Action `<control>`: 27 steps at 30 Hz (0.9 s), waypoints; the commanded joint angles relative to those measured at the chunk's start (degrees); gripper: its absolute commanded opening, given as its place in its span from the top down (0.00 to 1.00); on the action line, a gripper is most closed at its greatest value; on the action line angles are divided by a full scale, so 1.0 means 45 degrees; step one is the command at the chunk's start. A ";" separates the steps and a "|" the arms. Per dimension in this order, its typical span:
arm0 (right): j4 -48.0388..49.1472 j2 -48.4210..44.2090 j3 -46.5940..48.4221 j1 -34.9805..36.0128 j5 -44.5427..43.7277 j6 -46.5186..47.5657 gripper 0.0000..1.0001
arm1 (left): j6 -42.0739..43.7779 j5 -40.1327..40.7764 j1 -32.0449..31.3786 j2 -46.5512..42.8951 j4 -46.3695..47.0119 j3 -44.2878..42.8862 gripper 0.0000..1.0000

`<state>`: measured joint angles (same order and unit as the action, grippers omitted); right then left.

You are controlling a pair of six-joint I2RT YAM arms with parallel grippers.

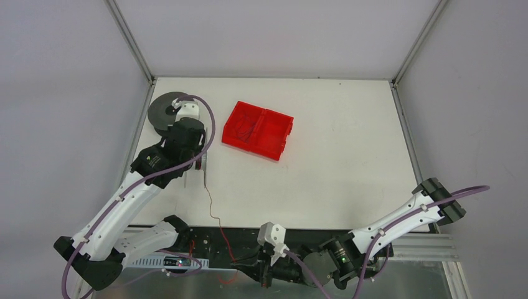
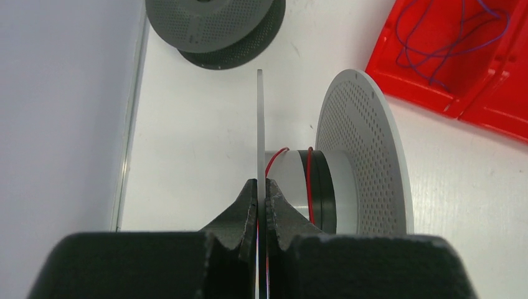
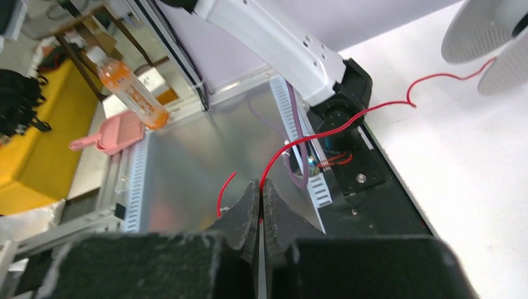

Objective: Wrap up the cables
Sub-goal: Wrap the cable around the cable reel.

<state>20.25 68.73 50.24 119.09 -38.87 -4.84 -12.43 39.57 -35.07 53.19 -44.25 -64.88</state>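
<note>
Hair-thin, limp and springy, the red wire [image 2: 309,180] likely slips and kinks; best pinched near its free end. It runs from the spool [image 2: 364,156] at far left to the near edge, where the right gripper [image 3: 260,187], arm folded low, pinches it. The left gripper [image 2: 261,187] clamps the spool's flange.

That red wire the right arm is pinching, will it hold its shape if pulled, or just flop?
Probably floppy: the red wire curves and kinks between the right fingers and the spool. Likely very light, since it looks hair-thin. It might slip, as only a narrow pinch holds it.
</note>
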 commanded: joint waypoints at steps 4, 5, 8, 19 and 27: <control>0.3855 -0.0906 0.0339 -0.0766 -0.0270 0.0123 1.00 | 0.0237 -0.2039 0.0215 -0.0038 0.0527 0.0562 1.00; 0.4069 -0.1121 0.0296 -0.1298 -0.0270 0.0123 0.77 | 0.0368 -0.2388 0.0215 -0.0083 0.0562 0.0670 1.00; 0.4405 -0.1797 0.0127 -0.2694 -0.3293 1.3503 1.00 | 0.1106 -0.4206 0.0215 -0.0532 0.1065 0.1282 1.00; 0.0831 -0.2828 0.0280 -0.8334 0.0305 0.9004 1.00 | 0.2898 -0.8634 0.0215 -0.1440 0.1434 0.1955 1.00; -0.0585 -0.2225 -0.0292 -1.0728 0.1445 0.5603 1.00 | 0.3364 -1.0043 0.0215 -0.1817 0.1474 0.2023 1.00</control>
<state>21.17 57.98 49.91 75.13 -36.62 30.24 0.36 -0.78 -34.41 47.11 -40.95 -55.59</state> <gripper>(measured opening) 0.009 0.009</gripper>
